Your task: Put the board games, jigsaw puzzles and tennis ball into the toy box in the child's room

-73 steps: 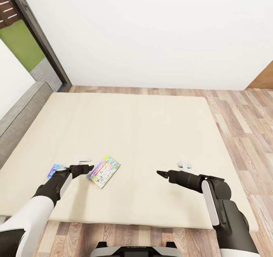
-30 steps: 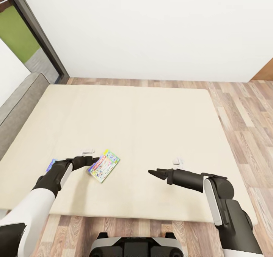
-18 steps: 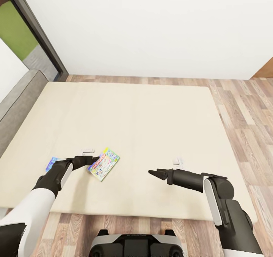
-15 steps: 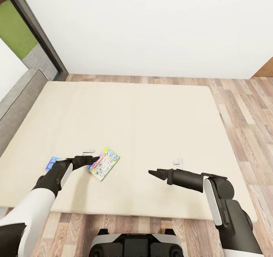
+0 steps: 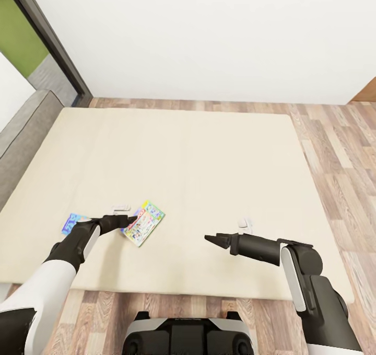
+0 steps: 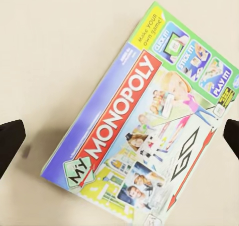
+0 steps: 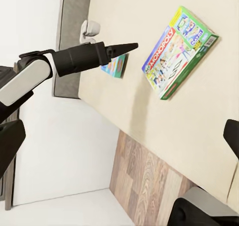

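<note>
A: We are at the side of the bed (image 5: 198,156), looking down on its beige mattress. Two board games lie flat on it near our left side. The Monopoly box (image 5: 144,222) sits askew, green and white with red edging, lid up. The blue box (image 5: 74,222) lies just beyond our left arm, partly hidden by it.

B: And our left hand (image 5: 131,218)?

A: It hangs over the near-left edge of the Monopoly box. From the left wrist camera that box (image 6: 149,136) lies between the two dark fingertips (image 6: 10,142), which stand wide apart at the frame's edges — we cannot tell whether they touch the bed.

B: The right hand (image 5: 208,239)?

A: Held over bare mattress, well apart from both boxes, pointing toward them. In the head view its fingers look close together, yet the right wrist camera shows the tips at opposite edges of the frame, so we take it as spread — with nothing between the fingers. That camera also catches the Monopoly box (image 7: 178,51), the blue box (image 7: 115,66) behind our left forearm, and the grey headboard (image 7: 74,31).

B: Around the bed?

A: Wood-plank floor (image 5: 339,151), a white wall (image 5: 209,36), a dark window frame (image 5: 47,36) at the far left.
</note>
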Available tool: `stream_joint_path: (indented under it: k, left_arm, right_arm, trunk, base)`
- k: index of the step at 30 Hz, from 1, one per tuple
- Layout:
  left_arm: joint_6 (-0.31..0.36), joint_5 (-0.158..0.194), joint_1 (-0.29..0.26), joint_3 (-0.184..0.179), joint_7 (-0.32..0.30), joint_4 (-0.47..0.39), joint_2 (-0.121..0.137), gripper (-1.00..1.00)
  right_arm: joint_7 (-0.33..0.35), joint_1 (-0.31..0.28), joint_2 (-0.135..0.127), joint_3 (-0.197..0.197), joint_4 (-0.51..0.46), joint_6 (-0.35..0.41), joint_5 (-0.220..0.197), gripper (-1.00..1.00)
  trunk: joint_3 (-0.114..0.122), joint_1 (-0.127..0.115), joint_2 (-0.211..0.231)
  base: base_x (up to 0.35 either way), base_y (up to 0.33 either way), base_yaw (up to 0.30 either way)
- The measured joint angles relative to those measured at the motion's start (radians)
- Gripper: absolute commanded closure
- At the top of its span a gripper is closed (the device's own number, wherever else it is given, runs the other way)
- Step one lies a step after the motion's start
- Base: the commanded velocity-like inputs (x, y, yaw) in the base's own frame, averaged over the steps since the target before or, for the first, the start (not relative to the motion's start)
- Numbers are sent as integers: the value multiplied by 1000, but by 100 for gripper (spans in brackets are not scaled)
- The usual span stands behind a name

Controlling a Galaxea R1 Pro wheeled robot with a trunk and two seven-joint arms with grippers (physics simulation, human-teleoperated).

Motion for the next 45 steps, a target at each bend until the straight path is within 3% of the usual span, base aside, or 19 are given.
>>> stream_joint_path:
  k: [11, 29, 45]
  left_arm:
    - [5, 1, -10, 0, -35, -5, 2, -100]
    - [83, -2, -140, 1, -41, -4, 4, -100]
    - [80, -3, -150, -4, -39, 5, 5, -100]
  right_arm:
    - [-2, 0, 0, 0, 0, -5, 0, -100]
    - [-3, 0, 0, 0, 2, -15, 2, -100]
    - [-3, 0, 0, 0, 2, -16, 3, -100]
  trunk:
    - [-18, 0, 0]
    - [-47, 0, 0]
    - [-73, 0, 0]
  base:
    - [0, 0, 0]
    - [0, 0, 0]
    - [0, 0, 0]
